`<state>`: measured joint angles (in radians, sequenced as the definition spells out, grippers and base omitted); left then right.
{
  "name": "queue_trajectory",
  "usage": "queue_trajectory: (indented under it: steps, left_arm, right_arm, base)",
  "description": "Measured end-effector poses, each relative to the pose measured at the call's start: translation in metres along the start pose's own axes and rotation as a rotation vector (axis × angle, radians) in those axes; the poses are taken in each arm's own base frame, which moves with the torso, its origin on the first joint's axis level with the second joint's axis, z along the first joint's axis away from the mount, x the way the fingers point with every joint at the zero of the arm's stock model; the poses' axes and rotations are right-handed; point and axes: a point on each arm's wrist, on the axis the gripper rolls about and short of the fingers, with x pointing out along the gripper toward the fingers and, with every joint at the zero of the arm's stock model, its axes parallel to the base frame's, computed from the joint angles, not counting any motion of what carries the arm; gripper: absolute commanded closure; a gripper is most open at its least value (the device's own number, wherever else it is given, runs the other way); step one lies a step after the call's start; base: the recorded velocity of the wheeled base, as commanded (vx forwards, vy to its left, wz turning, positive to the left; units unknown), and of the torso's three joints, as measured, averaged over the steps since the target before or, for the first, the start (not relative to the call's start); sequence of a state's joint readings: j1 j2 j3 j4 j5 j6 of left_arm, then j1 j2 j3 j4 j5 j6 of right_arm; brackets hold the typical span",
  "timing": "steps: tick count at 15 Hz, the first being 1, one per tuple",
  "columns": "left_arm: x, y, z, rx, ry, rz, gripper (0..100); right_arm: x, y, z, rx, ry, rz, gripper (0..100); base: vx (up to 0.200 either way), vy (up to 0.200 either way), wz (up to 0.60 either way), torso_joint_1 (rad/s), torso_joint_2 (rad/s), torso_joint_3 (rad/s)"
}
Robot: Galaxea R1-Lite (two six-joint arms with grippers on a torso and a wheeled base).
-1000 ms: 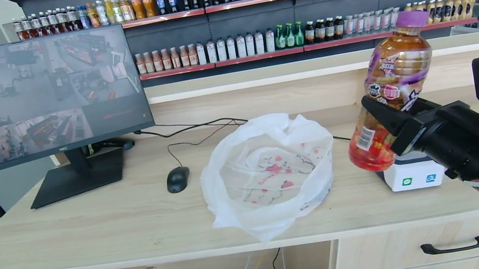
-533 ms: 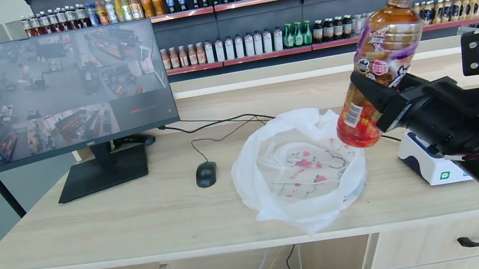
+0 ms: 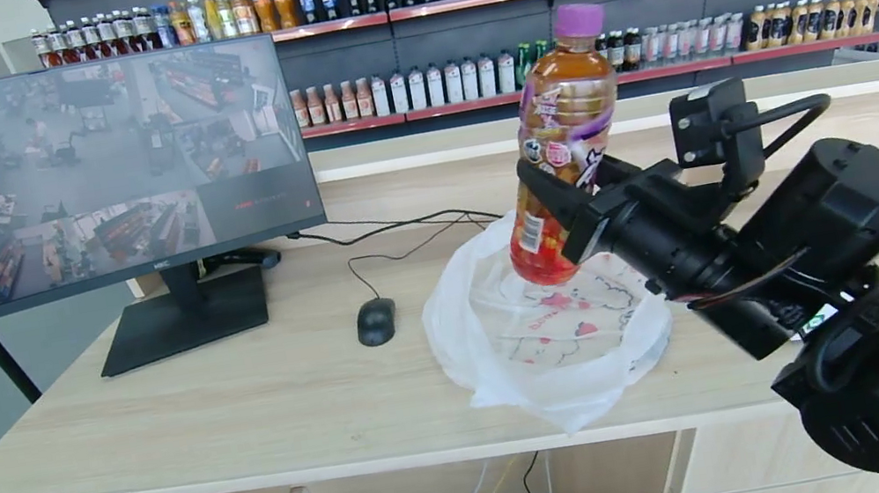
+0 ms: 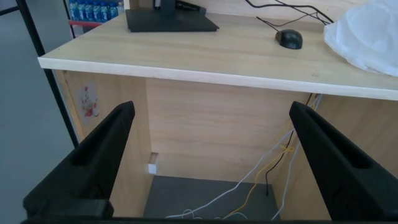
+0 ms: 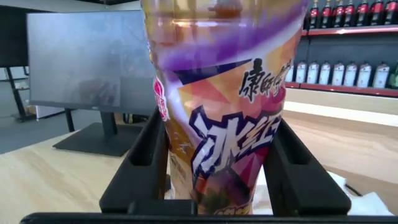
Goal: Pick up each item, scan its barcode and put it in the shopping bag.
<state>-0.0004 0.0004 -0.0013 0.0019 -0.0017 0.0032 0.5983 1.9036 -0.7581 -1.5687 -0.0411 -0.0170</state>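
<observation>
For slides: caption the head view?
Right gripper holds a purple-capped amber drink bottle over the white plastic shopping bag.

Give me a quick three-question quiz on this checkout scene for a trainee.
1. True or false: the right gripper is shut on the bottle.
2. The bottle's cap is: A red, B purple, C green.
3. Fill in: on the counter, the mouse lies between the monitor and the ____.
Key: 1 true; 2 B; 3 shopping bag.
</observation>
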Motion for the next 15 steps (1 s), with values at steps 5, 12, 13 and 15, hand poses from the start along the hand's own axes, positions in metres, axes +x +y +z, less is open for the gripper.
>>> queue_trajectory:
  steps: [5, 12, 13, 15]
  left_arm:
    - [0.0, 0.0, 0.0, 0.0, 0.0, 0.0, 0]
    - [0.0, 0.0, 0.0, 0.0, -0.001, 0.0, 0]
    - [0.0, 0.0, 0.0, 0.0, 0.0, 0.0, 0]
    - [0.0, 0.0, 0.0, 0.0, -0.001, 0.0, 0]
  right_arm:
    - [0.038, 0.01, -0.036, -0.001, -0.021, 0.018, 100]
    - [0.051, -0.018, -0.075, -0.068, 0.037, -0.047, 100]
    - [0.052, -0.018, -0.078, -0.073, 0.04, -0.047, 100]
    - [0.056, -0.023, -0.081, -0.084, 0.031, -0.057, 100]
  base:
    - [0.0, 0.0, 0.0, 0.0, 0.0, 0.0]
    - [0.0, 0.0, 0.0, 0.0, 0.0, 0.0]
    - [0.0, 0.0, 0.0, 0.0, 0.0, 0.0]
    - [0.0, 0.0, 0.0, 0.0, 0.0, 0.0]
